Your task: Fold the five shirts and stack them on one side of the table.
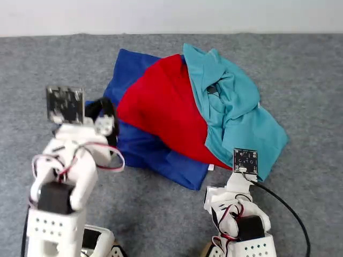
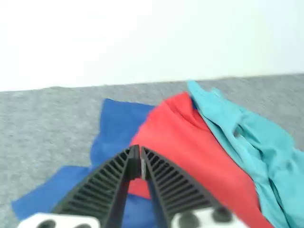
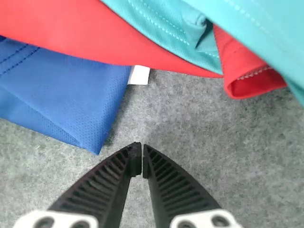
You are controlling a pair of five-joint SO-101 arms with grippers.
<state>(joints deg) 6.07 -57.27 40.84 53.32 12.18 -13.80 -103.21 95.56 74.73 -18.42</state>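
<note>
Shirts are seen heaped together on the far middle of the grey felt table [image 1: 53, 59], overlapping and unfolded. Three colours can be told apart. A blue shirt [image 1: 136, 147] lies at the bottom and reaches furthest to the left and near side. A red shirt [image 1: 161, 107] is spread across it. A teal shirt [image 1: 236, 118] is draped, crumpled, over the red one's right side and runs out to the right and near edge of the pile.

The left gripper [image 2: 140, 161] is held at the left edge of the blue shirt, its jaws pressed together with nothing caught between them. Whether it touches the cloth cannot be told.

The right gripper [image 3: 142, 159] is placed above bare felt just near of the pile, its jaws likewise closed on nothing. Beyond its tips, the near corner of the blue shirt, a small white label [image 3: 139, 75] poking out from under the red hem, and a folded red sleeve end below the teal cloth are seen.

A black cable [image 1: 284, 206] trails from the right arm across the felt towards the near right.
</note>
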